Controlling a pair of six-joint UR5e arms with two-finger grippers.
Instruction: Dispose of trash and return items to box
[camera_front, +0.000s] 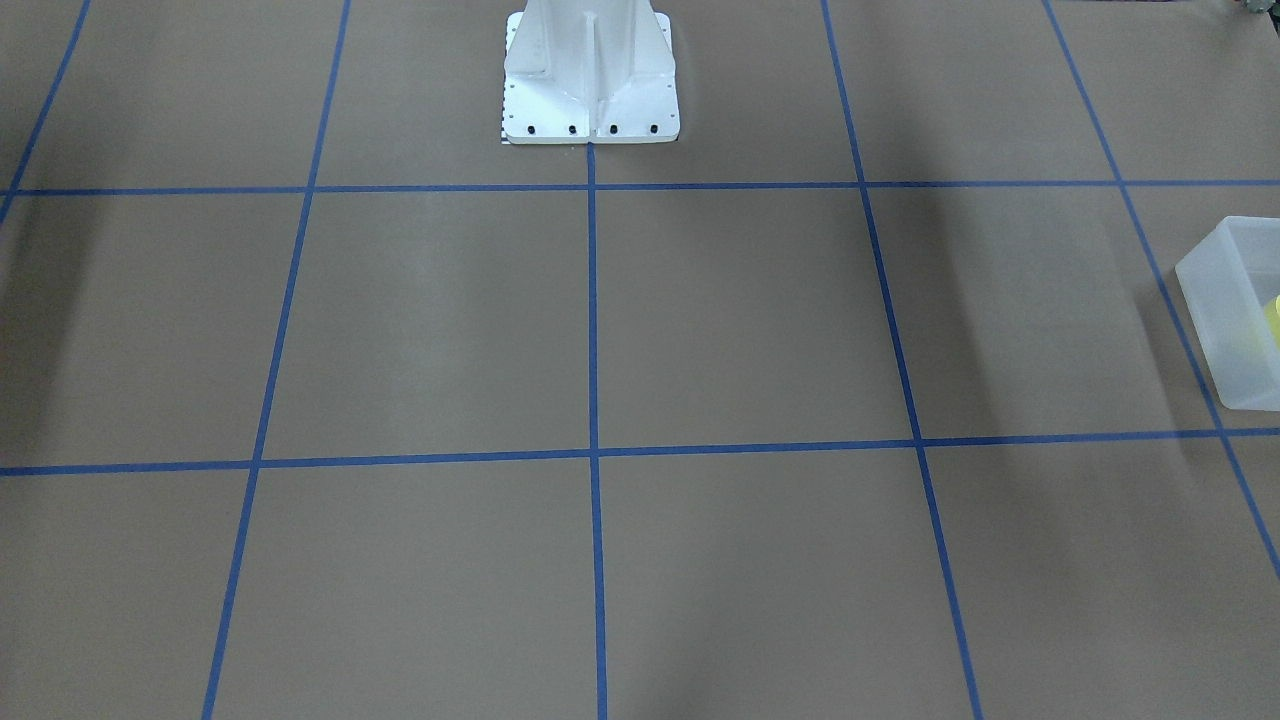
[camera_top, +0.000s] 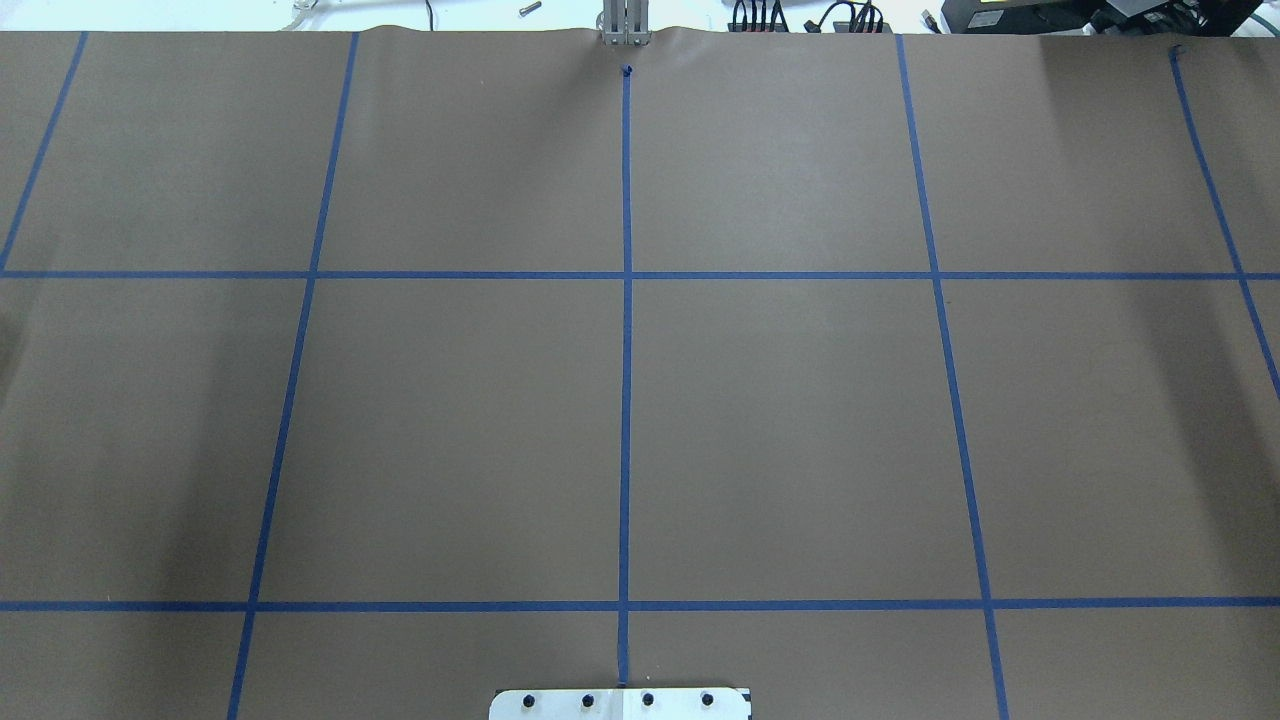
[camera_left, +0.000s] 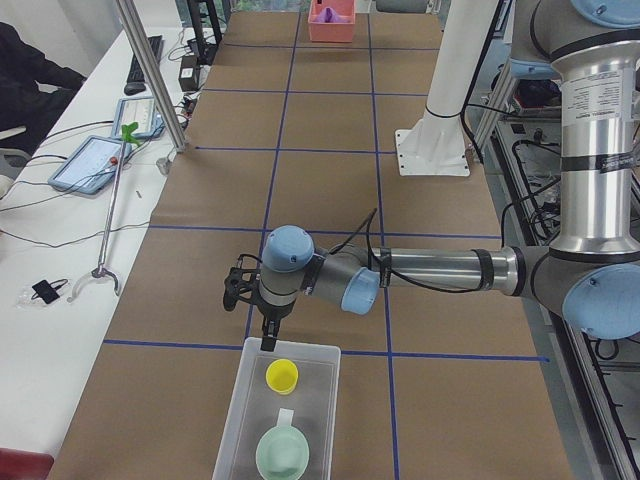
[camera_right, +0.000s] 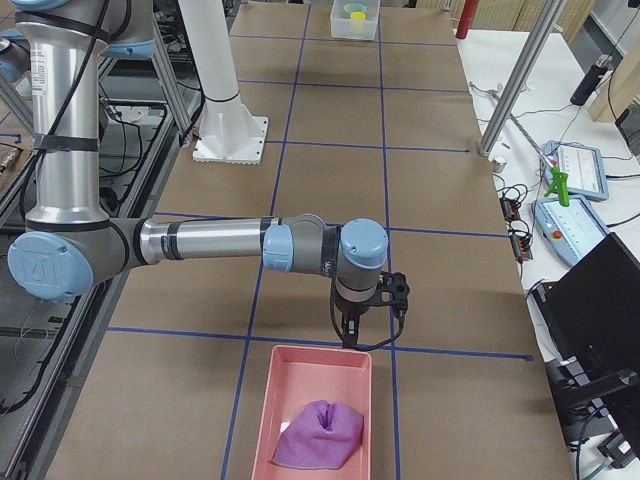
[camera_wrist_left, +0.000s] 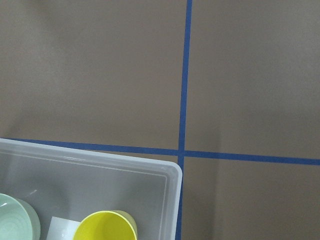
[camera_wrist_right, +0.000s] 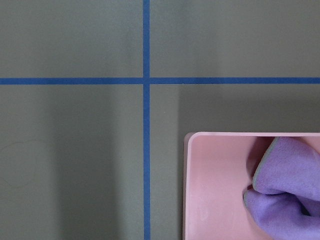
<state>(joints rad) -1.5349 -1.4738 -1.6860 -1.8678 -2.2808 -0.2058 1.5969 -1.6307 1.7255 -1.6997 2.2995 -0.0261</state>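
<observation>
Brown kraft paper covers the whole table (camera_top: 780, 420), flat and matte, gridded off with blue tape (camera_top: 626, 350).

Over at the robot's left end sits the translucent bin (camera_left: 232, 420). It's frosted whitish plastic, rectangular, with plain walls and rounded corners. Both items are inside it: the yellow cup (camera_left: 282, 375), tapered, glossy and standing mouth up, and beside it, just apart, the mint-green bowl (camera_left: 283, 455), round and smooth. The left gripper (camera_left: 268, 343) hangs pointing down right at the bin's rim on the cup end. It only shows from the side camera, so I can't tell how wide the jaws are, but it isn't holding anything.

Mid-table there's the white metal robot base (camera_front: 590, 90), bolted down.

At the right end, a pink tray (camera_right: 263, 420) holds a crumpled, fuzzy purple cloth (camera_right: 320, 435). The right gripper (camera_right: 350, 338) hovers at its near rim, and it's the same deal: can't tell how wide the jaws are, but it's empty.
</observation>
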